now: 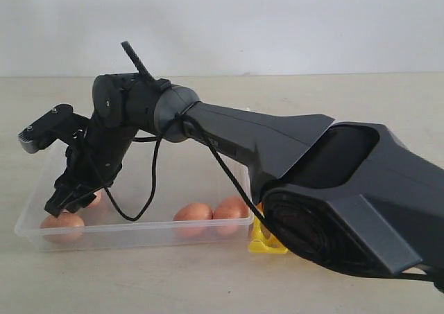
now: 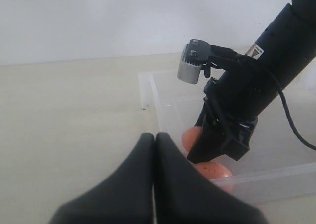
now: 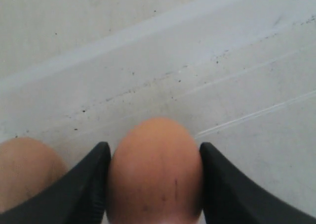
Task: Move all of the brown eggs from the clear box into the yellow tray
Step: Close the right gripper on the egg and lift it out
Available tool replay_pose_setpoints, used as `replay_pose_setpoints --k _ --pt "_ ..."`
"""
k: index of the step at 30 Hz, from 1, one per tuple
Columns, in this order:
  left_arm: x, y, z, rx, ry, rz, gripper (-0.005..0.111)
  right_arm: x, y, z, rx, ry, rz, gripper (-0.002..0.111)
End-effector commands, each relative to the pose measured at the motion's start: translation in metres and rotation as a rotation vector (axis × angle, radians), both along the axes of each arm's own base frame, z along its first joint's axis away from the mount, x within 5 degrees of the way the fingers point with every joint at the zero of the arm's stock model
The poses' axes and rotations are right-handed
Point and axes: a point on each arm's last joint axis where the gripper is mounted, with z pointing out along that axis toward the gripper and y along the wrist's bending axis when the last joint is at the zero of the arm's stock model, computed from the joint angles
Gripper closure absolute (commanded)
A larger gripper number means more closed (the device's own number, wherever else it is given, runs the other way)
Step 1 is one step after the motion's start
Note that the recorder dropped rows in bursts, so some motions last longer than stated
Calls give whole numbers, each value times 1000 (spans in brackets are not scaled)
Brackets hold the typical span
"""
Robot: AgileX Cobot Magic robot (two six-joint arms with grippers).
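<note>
The clear box (image 1: 139,232) lies at the front left, holding several brown eggs: one at its left end (image 1: 62,224) and two by its right end (image 1: 193,213), (image 1: 232,208). My right gripper (image 1: 69,202) reaches across into the box's left end. Both its fingers press a brown egg (image 3: 155,169), low over the box floor. A second egg (image 3: 24,169) lies right beside it. My left gripper (image 2: 154,137) is shut on nothing, outside the box near a corner (image 2: 145,105), facing the right gripper (image 2: 200,157). The yellow tray (image 1: 267,243) shows only a corner behind the right arm.
The right arm's dark body (image 1: 333,189) fills the right half of the exterior view and covers most of the tray. A black cable (image 1: 149,189) loops down from the wrist into the box. Pale tabletop (image 1: 173,279) surrounds the box.
</note>
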Motion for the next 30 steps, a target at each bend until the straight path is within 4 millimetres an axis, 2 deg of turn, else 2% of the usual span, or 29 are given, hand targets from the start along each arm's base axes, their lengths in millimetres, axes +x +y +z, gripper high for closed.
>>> replay_pose_setpoints --k 1,2,6,10,15,19,22,24,27,30 --pt "0 0 2 7 -11 -4 111 0 -2 -8 -33 24 -8 101" --pt "0 0 2 7 -11 -4 111 0 -2 -8 -35 27 -12 108" --pt "0 0 2 7 -11 -4 111 -1 -2 -6 -33 29 -18 109" --pt "0 0 2 7 -11 -4 111 1 -4 17 -19 -21 -13 109" --pt "0 0 2 7 -11 -4 111 5 -17 80 -4 -119 -157 109" --pt "0 0 2 7 -11 -4 111 2 -32 149 105 -174 -329 109" --pt "0 0 2 7 -11 -4 111 -6 -39 188 225 -143 -436 109" --pt "0 0 2 7 -11 -4 111 -13 -38 202 271 -158 -457 109" --pt "0 0 2 7 -11 -4 111 -32 -30 201 240 -239 -438 109" --pt "0 0 2 -2 -10 -5 111 -49 -31 179 200 -294 -494 109"
